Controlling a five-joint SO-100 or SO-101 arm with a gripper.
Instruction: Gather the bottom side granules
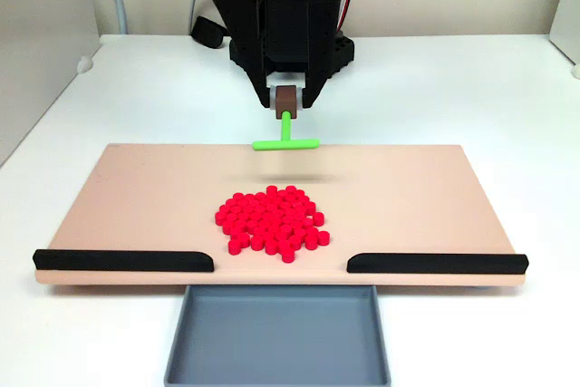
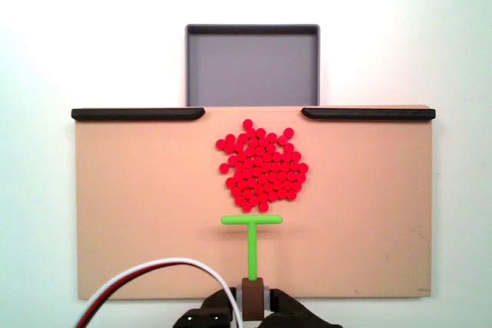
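Observation:
The granules (image 1: 271, 220) are many tiny red pellets packed in one cluster on the middle of the tan board (image 1: 136, 197); in the other fixed view the granules (image 2: 262, 173) lie just beyond the pusher. My gripper (image 1: 289, 100) is shut on the brown block of the green T-shaped pusher (image 1: 285, 141). The pusher hangs a little above the board's far edge, its shadow falling on the board behind the cluster. From above, the gripper (image 2: 252, 296) sits at the board's near edge, and the pusher's crossbar (image 2: 251, 220) stands a short gap from the granules.
Two black rails (image 1: 124, 260) (image 1: 437, 263) line one board edge with a gap between them. A grey tray (image 1: 278, 334) sits below that gap. A white-and-red cable (image 2: 146, 278) loops over the board corner near the arm. White table surrounds the board.

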